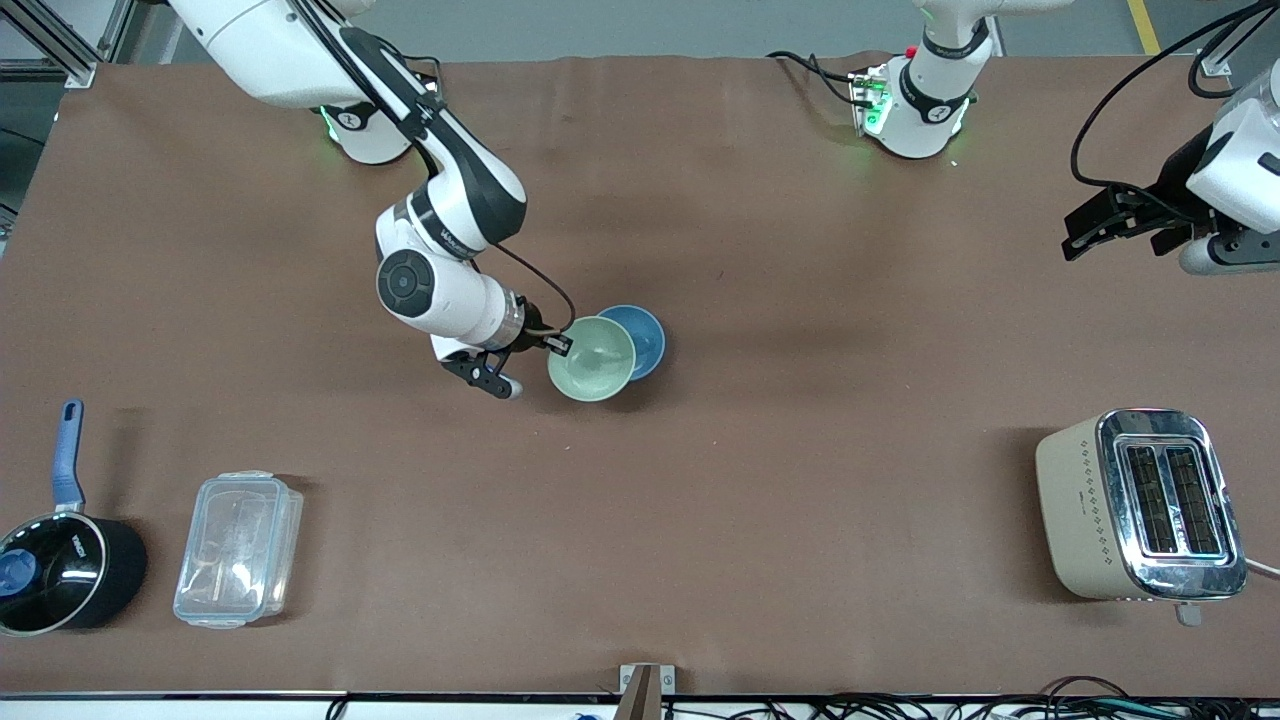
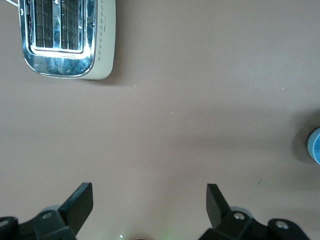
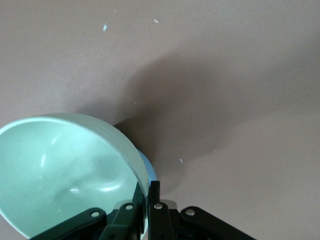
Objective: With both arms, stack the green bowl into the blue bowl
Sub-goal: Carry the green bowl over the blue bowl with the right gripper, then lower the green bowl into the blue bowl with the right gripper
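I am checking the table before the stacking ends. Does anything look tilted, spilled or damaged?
Only the pale mint-green bowl is askew: the right gripper, shut on its rim, holds it tilted over the sky-blue bowl, not seated in it. No spill or damage shows. The left gripper waits open over bare table near the cream toaster.

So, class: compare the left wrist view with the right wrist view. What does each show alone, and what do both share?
Only the left wrist view shows the toaster and the open left pincer. Only the right wrist view shows the green bowl, its rim clamped in the shut right pincer. Both share the brown table and a sliver of the blue bowl.
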Robot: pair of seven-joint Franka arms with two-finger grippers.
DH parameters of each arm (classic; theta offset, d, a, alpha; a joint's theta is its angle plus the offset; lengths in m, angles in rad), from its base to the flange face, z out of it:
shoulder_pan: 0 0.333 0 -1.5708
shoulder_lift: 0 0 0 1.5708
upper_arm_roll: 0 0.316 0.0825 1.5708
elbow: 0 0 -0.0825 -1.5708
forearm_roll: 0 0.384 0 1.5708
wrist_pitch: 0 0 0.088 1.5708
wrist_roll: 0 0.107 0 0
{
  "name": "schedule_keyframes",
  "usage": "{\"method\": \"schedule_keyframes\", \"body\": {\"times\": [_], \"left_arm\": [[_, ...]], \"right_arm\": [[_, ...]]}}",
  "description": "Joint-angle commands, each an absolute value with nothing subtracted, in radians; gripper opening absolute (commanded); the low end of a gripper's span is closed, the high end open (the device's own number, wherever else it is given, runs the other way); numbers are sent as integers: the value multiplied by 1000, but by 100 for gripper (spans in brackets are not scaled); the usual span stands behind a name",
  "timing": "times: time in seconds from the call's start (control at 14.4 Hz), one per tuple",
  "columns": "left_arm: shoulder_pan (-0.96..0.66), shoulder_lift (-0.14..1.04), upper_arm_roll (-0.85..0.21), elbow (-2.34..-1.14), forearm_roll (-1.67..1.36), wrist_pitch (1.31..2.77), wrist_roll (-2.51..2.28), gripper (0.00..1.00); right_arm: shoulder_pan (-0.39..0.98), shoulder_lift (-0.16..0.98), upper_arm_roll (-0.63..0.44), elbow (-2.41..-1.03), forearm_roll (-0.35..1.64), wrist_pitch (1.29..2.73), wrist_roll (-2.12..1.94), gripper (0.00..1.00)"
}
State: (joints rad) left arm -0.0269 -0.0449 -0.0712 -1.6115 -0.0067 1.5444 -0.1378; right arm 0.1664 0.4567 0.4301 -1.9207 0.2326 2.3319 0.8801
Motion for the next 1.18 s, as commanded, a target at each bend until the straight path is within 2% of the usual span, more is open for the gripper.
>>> {"method": "schedule_keyframes", "body": {"times": [0.0,1.11], "left_arm": [[-31,-66,-89,-1620,37,1551,-121,100],[-35,-38,-94,-1606,25,1574,-118,100]], "right_arm": [[204,454,436,-1934,212,2335,934,3],[253,529,459,-1933,198,2376,960,5]]}}
